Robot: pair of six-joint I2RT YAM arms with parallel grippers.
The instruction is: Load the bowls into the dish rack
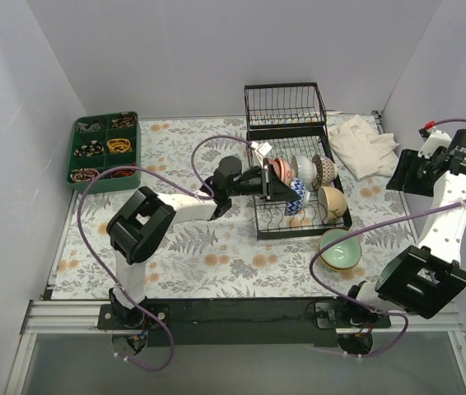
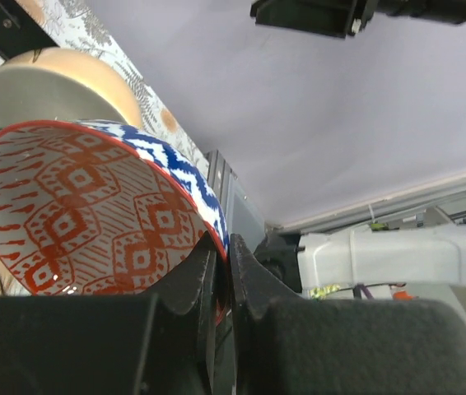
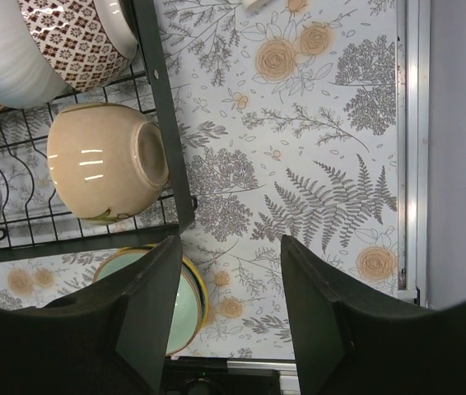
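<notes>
The black wire dish rack [image 1: 342, 220] stands mid-table and holds several bowls on edge. My left gripper [image 1: 267, 179] reaches over its left side, shut on the rim of a red-orange patterned bowl [image 1: 281, 171]. In the left wrist view the jaws [image 2: 225, 251] pinch that bowl [image 2: 76, 206], blue-patterned on its outside, with a cream bowl [image 2: 52, 82] behind. My right gripper [image 1: 399, 173] is open and empty, raised right of the rack [image 3: 163, 123]. Below its fingers [image 3: 231, 271] are the cream bowl [image 3: 105, 160], a brown lattice bowl [image 3: 68, 45] and a pale green bowl [image 3: 187, 309]. The green bowl [image 1: 340, 249] sits on the table.
A green compartment tray [image 1: 106, 151] stands at the back left. A white cloth [image 1: 365, 144] lies right of the rack's taller wire basket end [image 1: 285, 105]. Grey walls close in the table on three sides.
</notes>
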